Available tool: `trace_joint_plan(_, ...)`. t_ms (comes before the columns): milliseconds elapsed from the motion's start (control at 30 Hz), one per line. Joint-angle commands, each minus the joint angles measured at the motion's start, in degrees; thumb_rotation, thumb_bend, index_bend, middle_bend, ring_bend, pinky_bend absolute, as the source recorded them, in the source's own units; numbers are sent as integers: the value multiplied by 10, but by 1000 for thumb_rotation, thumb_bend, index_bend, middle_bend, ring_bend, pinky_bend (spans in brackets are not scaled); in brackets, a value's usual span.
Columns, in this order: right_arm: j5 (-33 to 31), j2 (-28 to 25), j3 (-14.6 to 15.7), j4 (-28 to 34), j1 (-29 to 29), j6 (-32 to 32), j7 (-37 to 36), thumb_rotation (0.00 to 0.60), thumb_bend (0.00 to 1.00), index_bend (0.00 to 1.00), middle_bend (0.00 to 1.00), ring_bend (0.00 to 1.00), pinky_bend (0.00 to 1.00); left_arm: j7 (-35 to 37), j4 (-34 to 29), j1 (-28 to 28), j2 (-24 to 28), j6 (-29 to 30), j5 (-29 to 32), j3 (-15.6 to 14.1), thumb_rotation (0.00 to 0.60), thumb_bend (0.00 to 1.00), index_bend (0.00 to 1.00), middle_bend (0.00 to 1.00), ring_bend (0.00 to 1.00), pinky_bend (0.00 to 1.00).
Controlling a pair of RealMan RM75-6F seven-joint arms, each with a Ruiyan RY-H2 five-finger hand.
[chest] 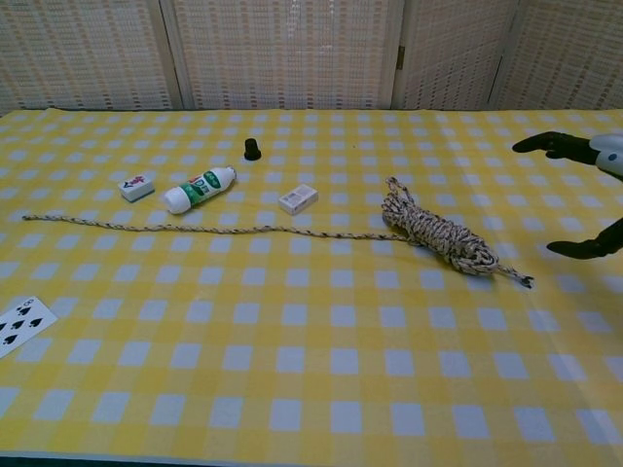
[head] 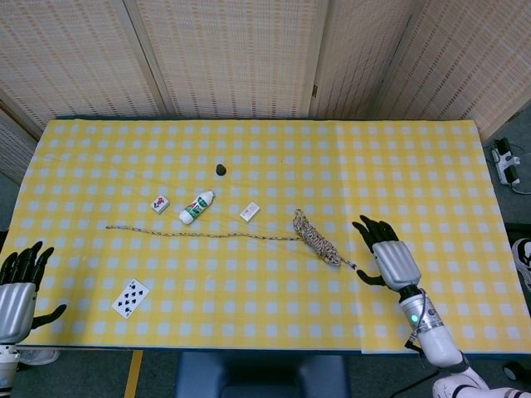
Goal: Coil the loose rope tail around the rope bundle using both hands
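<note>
The right hand (head: pixel 388 257) hovers over the yellow-checked table (head: pixel 415 166) just right of the bundle (head: pixel 316 237), fingers spread wide and holding nothing, touching nothing. The left hand (head: pixel 17 286) sits at the table's near left corner, well apart from everything — its fingers are likewise apart and empty.

The bundle lies near the table's middle, a speckled coil angled toward the right hand, with a short end (head: pixel 349 264) poking out at its near side. The tail (head: pixel 199 234) runs out from the bundle's far end in a long, nearly straight line to the left across the cloth.

The head view takes in both hands and the whole tabletop. The chest view shows only the dark fingertips (chest: pixel 550 143) of the right hand at its right edge, and none of the left hand — but it gives a closer look at the bundle (chest: pixel 436 234) and the tail (chest: pixel 195 230).

Beyond the tail lie a small tile (head: pixel 160 204), a white bottle (head: pixel 197 206) on its side and a small white box (head: pixel 250 212); further back stands a dark cap (head: pixel 221 169). A playing card (head: pixel 130 298) lies face up near the left front edge.

Woven screens (head: pixel 232 58) close off the room behind the table. A power strip (head: pixel 506 162) lies on the floor at the right.
</note>
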State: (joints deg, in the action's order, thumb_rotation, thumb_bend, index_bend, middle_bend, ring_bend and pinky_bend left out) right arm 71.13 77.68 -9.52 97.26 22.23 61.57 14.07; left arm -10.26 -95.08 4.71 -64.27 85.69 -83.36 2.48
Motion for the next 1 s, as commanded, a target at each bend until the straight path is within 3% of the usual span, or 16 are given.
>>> trace_joint_plan(33, -40, 38, -17, -19, 30, -17, 34, 600, 294, 0, 0, 4, 7, 0, -1, 0, 1, -1, 0, 0, 600, 155, 100, 0, 0, 0)
trace_joint_plan(600, -138, 149, -31, -133, 117, -67, 91, 600, 294, 0, 0, 0, 7, 6, 3, 1, -1, -8, 3, 0, 600, 155, 101, 0, 0, 0)
trace_joint_plan(833, -175, 153, -45, -181, 133, -70, 100, 600, 286, 0, 0, 1, 8, 12, 13, 3, -7, -8, 0, 1, 600, 154, 115, 0, 0, 0)
trace_joint_plan(1000, -199, 140, -55, -201, 143, -80, 102, 600, 286, 0, 0, 55, 20, 13, 16, 6, -12, -9, -4, 2, 600, 154, 123, 0, 0, 0)
